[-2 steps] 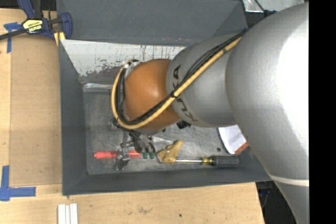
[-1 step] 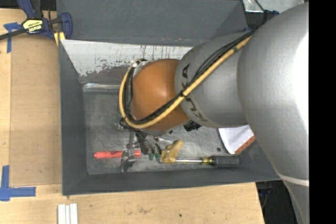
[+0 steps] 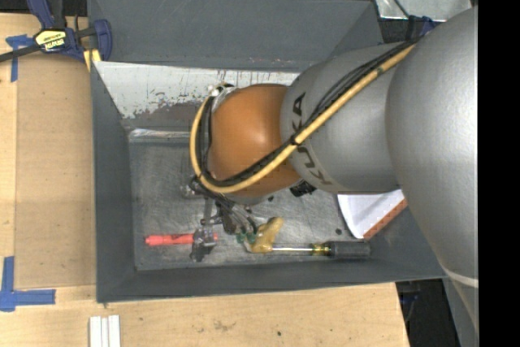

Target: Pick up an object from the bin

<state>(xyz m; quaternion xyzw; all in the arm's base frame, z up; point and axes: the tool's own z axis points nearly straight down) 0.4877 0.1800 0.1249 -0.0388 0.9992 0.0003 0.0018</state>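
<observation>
Low at 6 o'clock in the grey metal bin [image 3: 114, 199], the gripper [image 3: 203, 243], open or closed I cannot tell, has a slim red plastic stick [image 3: 166, 240] just beside it at 9 o'clock. Best to centre over the stick before closing, clear of the tan lump [image 3: 266, 233] at 3 o'clock.

the arm [image 3: 366, 126] hides part of the white card [image 3: 367, 211] and bin [image 3: 158, 191] floor.

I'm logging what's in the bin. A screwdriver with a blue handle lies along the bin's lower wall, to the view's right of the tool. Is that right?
Not quite: the screwdriver's handle is black, not blue. The camera view shows the rest as you say: it lies along the lower wall of the bin, to the view's right of the tool.
</observation>
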